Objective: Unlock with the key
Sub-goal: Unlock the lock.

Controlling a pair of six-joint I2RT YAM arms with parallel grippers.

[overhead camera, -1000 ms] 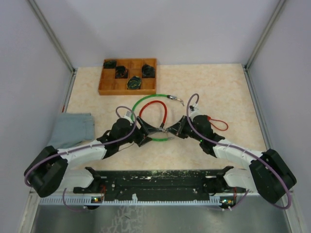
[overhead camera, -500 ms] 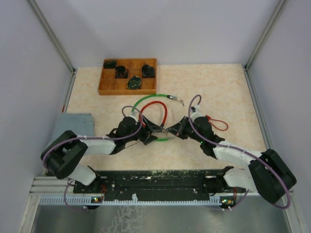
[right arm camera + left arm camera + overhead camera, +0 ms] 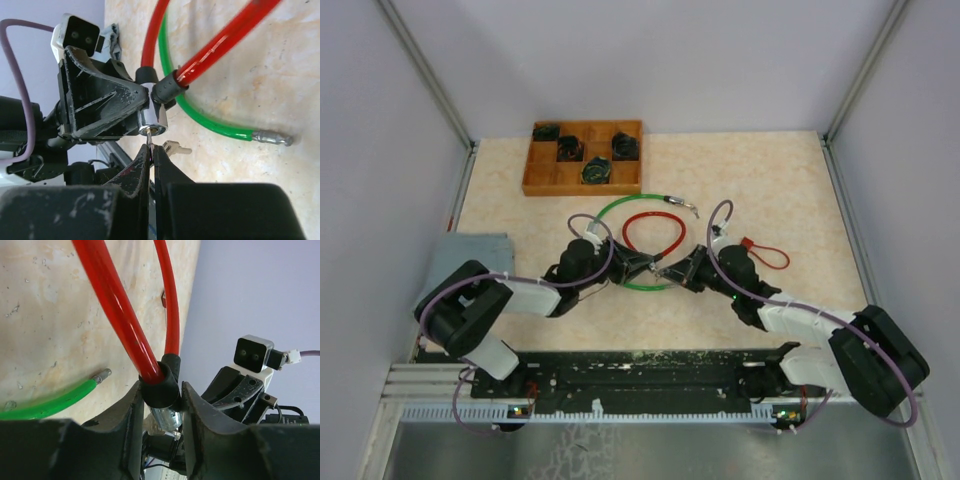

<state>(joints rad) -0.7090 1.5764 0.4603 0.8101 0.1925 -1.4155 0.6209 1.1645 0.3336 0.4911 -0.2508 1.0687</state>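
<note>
The lock point(image 3: 152, 118) sits between the two grippers. The left gripper point(image 3: 161, 412) is clenched on it: its fingers point(image 3: 127, 427) press against both sides of the black collar where the two ends of the red cable point(image 3: 116, 307) enter the lock, and the metal cylinder pokes out beyond them. Facing the cylinder, the right gripper point(image 3: 151, 156) is pinched tight on the key point(image 3: 150, 141), whose blade reaches from the fingertips to the keyhole. How deep the blade goes in I cannot tell. A second key point(image 3: 176, 148) hangs just beside the lock.

From above, the red cable point(image 3: 624, 235) loops away from the lock on its far side. A green cable point(image 3: 618, 203) arcs around that loop, with one metal tip point(image 3: 272, 136) lying near the lock.

All of this lies on a beige marbled table point(image 3: 770, 175). A wooden tray point(image 3: 530, 186) with compartments, some holding dark items, stands well beyond the lock, to its far left. A grey-blue cloth point(image 3: 470, 255) lies at the table edge left of the lock. A thin red loop point(image 3: 772, 257) lies right of the lock, past the right arm. Plain pale walls point(image 3: 650, 60) close in the table on three sides.
</note>
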